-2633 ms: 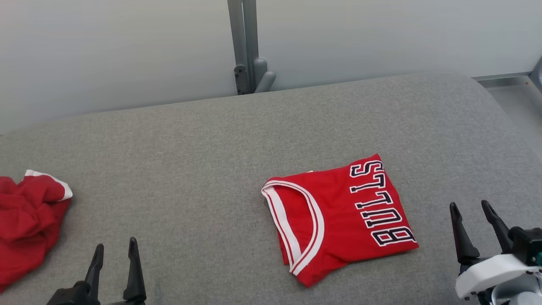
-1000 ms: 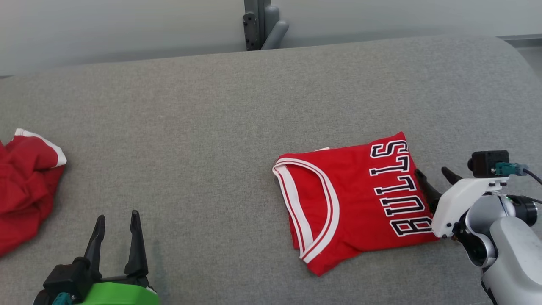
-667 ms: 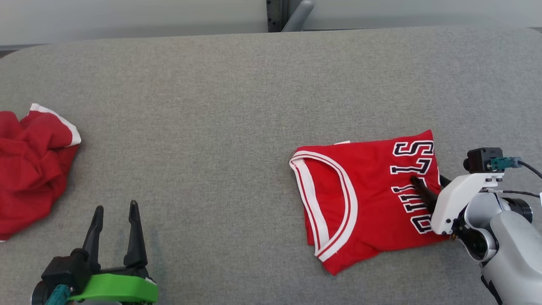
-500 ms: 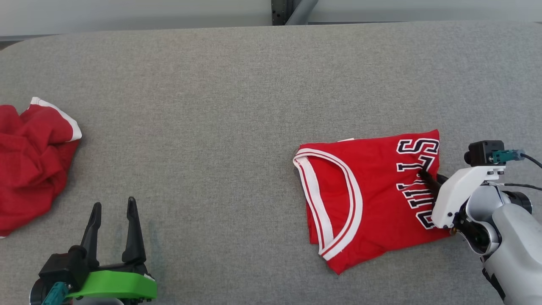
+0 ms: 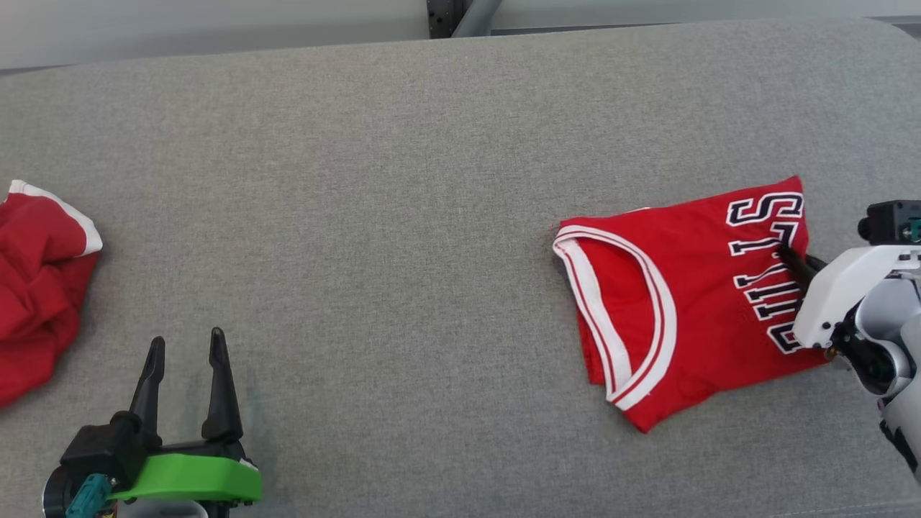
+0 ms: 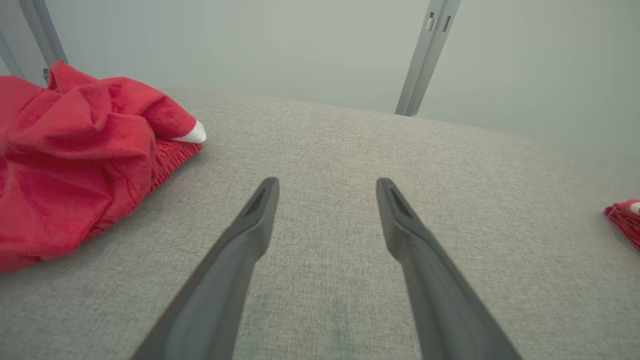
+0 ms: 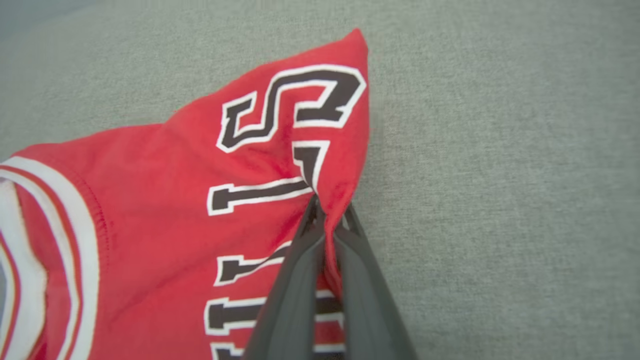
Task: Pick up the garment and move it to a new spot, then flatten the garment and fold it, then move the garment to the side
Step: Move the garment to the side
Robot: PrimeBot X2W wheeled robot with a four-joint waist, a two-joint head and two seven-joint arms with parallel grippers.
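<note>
A crumpled red cloth (image 5: 39, 288) with white trim lies at the far left of the grey worktop (image 5: 403, 180); right of it, at the near edge, the left claw (image 5: 185, 338) stands with its fingers spread above bare fabric; well apart to the right lies the folded red jersey (image 5: 676, 309), its white-banded neckline facing left and its lettering along the right side; the right claw (image 5: 790, 257) is pressed together on that right edge, pinching up a ridge of the cloth.

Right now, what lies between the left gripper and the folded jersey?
Nothing: in the head view, bare grey surface runs from the left gripper to the jersey. The crumpled red garment lies on the gripper's other side.
</note>
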